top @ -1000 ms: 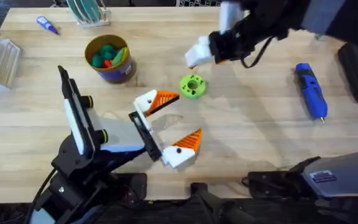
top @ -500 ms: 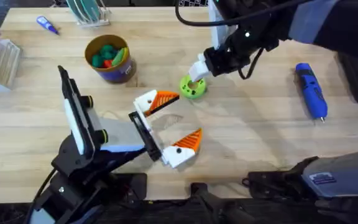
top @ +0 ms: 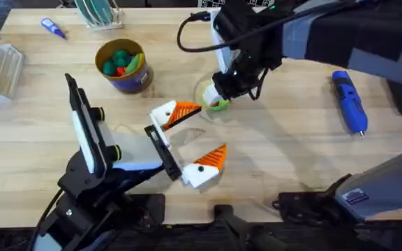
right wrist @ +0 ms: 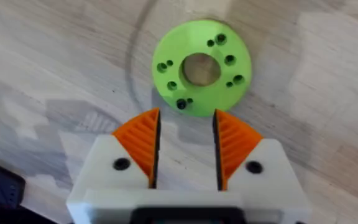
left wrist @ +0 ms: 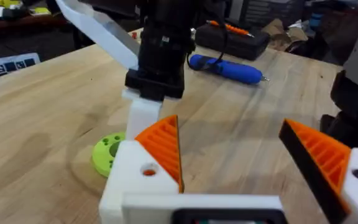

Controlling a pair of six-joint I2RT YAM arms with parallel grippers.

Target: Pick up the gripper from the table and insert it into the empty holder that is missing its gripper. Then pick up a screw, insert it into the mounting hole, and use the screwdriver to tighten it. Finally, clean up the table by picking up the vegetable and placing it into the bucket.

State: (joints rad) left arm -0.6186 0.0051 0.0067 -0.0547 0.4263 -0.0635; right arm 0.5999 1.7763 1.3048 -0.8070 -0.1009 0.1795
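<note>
A light wooden table (top: pixel 33 139) with cluttered dark benches behind.

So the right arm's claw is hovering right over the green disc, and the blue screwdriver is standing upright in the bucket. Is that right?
Not quite. The right gripper does hover over the green disc, but the screwdriver isn't in the bucket. The overhead view shows it lying flat on the table at the right side, far from the bucket, which holds small coloured items instead.
</note>
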